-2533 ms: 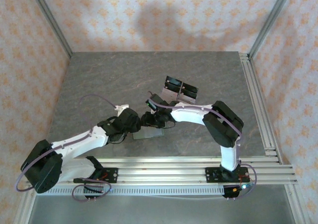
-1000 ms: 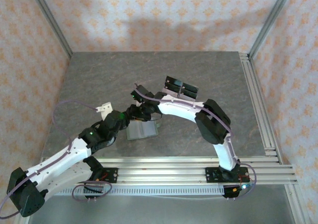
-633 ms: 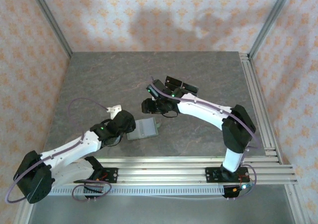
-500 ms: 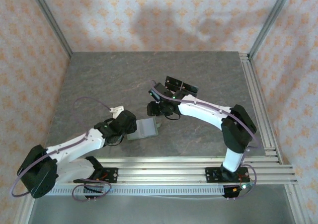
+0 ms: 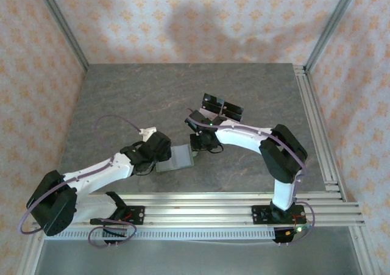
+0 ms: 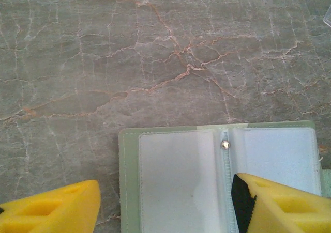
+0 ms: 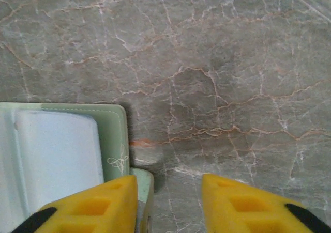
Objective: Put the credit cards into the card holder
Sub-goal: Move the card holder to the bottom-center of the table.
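The card holder [image 5: 178, 158] lay opened flat on the tabletop [image 5: 134, 98], close to its near edge and a little to the left of the middle of that edge. In the left wrist view the card holder [image 6: 176, 181] showed a sage green border around two paler grey panels, with a small metal snap stud [image 6: 225, 144] on the fold between them. Whether these pale panels were only pockets or had credit cards inside, I could not tell.

The left gripper [image 5: 157, 155] was at the left end of the card holder. Seen from its own camera, the left gripper [image 6: 165, 212] had the jaws wide apart. One yellow finger [image 6: 51, 212] was over the bare stone just beside the left edge of the card holder, and the other finger [image 6: 282, 207] was over the right panel. If that finger really touched the panel was not clear.

The right gripper [image 5: 200, 144] was at the right end of the card holder, toward its far corner. In the right wrist view the right gripper [image 7: 169, 204] had a plain gap with bare tabletop between the jaws and clamped nothing. One of its fingers [image 7: 90, 210] was above the corner of the card holder [image 7: 111, 135], just beside the little snap tab [image 7: 144, 184]. The other finger [image 7: 248, 204] was over the stone.

A clear stand with black panels [image 5: 222, 108] stood near the middle of the tabletop, behind the right gripper.
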